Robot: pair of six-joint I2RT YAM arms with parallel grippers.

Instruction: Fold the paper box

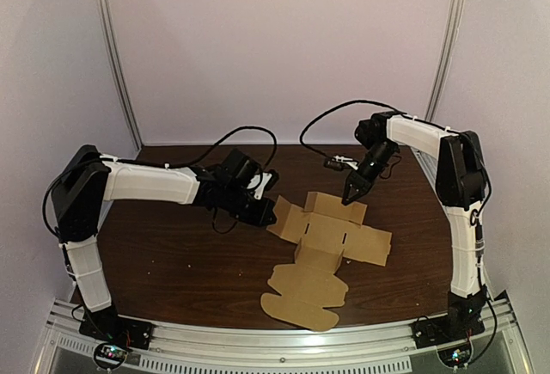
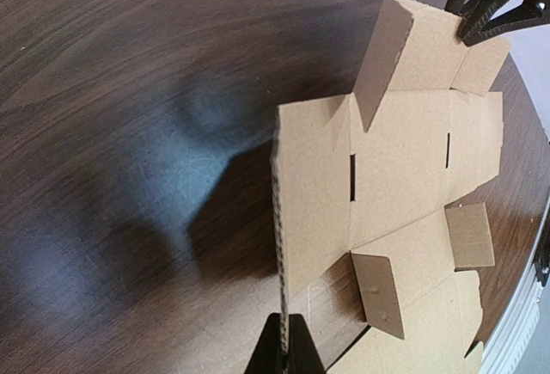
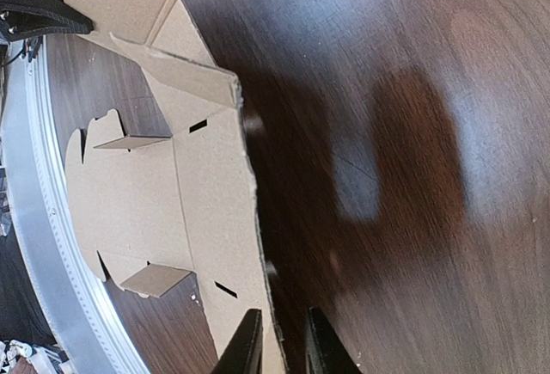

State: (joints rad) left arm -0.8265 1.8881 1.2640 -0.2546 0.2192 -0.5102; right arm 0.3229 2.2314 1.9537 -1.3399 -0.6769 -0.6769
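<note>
Two claws are on the cardboard right now. Start with the left gripper (image 2: 284,340). Its fingers (image 2: 302,358) are pressed together on the raw corrugated edge of a side flap (image 2: 314,193). That flap stands raised off the wood and throws a shadow (image 2: 228,215) toward 9 o'clock in the left wrist view.

Over to the right gripper (image 3: 283,327). Its fingers (image 3: 245,348) stand a little apart, straddling the far edge (image 3: 249,219) of the board. A dark sliver shows between the cardboard and the finger at 3 o'clock, so there is no firm pinch on show here.

Pull back to the top view. The paper box (image 1: 331,236) lies unfolded on the dark wooden table (image 1: 172,254), at about 3 o'clock from the table's middle. The left claw has it at the 9 o'clock side and the right claw comes down at 12 o'clock. The far panels there are tipped up rather than flat.

Two narrow slots (image 2: 352,176) sit on the fold lines either side of the centre panel. Small tabs (image 2: 378,292) stand up from the sheet nearby. The lid panel (image 1: 305,301), with its rounded, scalloped outline, runs off toward 6 o'clock. Its end lies at the table's near edge, just beside the metal rail (image 1: 258,352) where both arms are bolted.
</note>
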